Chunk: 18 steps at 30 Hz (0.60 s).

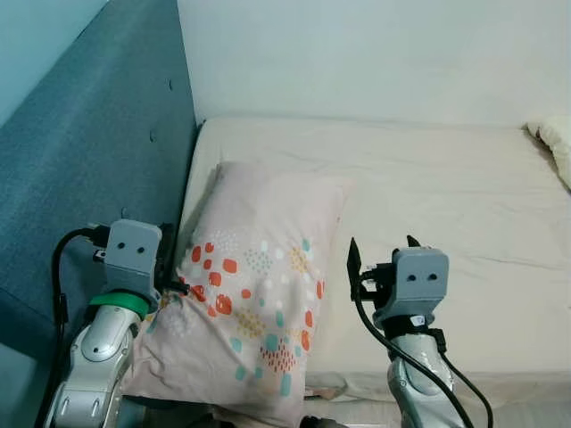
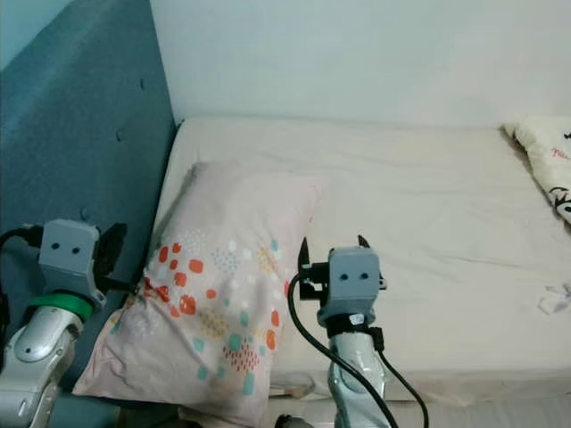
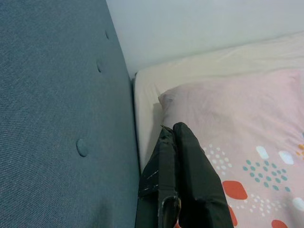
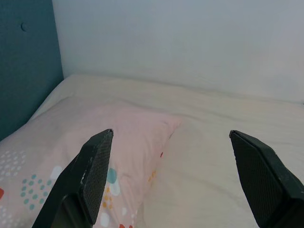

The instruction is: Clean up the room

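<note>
A soft, light pink patterned pillow (image 1: 254, 294) lies on the bed (image 1: 464, 223) beside the blue headboard (image 1: 98, 169), the left end effector (image 1: 175, 283) closed on nothing by its left edge, the right end effector (image 4: 173, 166) spread wide alongside; it likely sags unless gripped at both edges.

The left end effector (image 3: 176, 137) has its black fingers (image 3: 190, 180) pressed together at lower centre, over the pink pillow (image 3: 247, 123) beside the blue tufted headboard (image 3: 57, 118); the cream bed (image 3: 199, 69) lies beyond.
</note>
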{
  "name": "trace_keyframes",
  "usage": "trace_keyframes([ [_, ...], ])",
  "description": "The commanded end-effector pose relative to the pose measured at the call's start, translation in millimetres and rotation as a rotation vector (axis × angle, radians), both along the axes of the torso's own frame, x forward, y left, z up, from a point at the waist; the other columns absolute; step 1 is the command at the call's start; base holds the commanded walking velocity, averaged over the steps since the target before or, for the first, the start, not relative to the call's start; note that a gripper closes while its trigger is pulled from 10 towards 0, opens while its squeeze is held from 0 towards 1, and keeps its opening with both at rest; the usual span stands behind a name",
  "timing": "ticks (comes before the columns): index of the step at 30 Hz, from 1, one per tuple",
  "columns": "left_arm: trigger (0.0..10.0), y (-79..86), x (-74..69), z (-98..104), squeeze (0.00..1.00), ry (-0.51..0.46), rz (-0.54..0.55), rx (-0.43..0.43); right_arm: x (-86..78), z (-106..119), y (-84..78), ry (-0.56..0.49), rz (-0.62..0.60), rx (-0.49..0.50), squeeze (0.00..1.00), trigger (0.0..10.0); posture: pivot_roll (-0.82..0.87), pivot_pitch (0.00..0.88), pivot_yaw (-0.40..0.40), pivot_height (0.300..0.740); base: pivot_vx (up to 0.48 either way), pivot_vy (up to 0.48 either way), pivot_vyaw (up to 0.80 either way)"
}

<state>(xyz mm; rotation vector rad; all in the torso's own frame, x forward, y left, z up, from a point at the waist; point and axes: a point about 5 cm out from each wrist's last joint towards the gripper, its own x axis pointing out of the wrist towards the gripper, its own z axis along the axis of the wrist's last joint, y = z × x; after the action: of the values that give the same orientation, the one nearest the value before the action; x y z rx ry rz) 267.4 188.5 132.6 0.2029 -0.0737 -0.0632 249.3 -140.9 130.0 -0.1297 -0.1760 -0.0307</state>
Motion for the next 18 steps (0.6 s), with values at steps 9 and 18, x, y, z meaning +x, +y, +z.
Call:
trace_keyframes([
  [9, 10.0, -0.5, 2.1, -2.0, 0.00, 0.017, -0.004, 0.002, -0.6, -4.9, -2.5, 0.029, -0.013, 0.023, 0.00, 10.0, -0.04, 0.035, 0.050, 0.740, 0.000, 0.000, 0.00],
  [18, 10.0, -2.3, 3.8, -3.2, 0.00, 0.019, -0.009, 0.003, 0.0, -5.3, -2.9, 0.030, -0.014, 0.022, 0.00, 10.0, -0.04, 0.034, 0.051, 0.740, 0.000, 0.000, 0.00],
])
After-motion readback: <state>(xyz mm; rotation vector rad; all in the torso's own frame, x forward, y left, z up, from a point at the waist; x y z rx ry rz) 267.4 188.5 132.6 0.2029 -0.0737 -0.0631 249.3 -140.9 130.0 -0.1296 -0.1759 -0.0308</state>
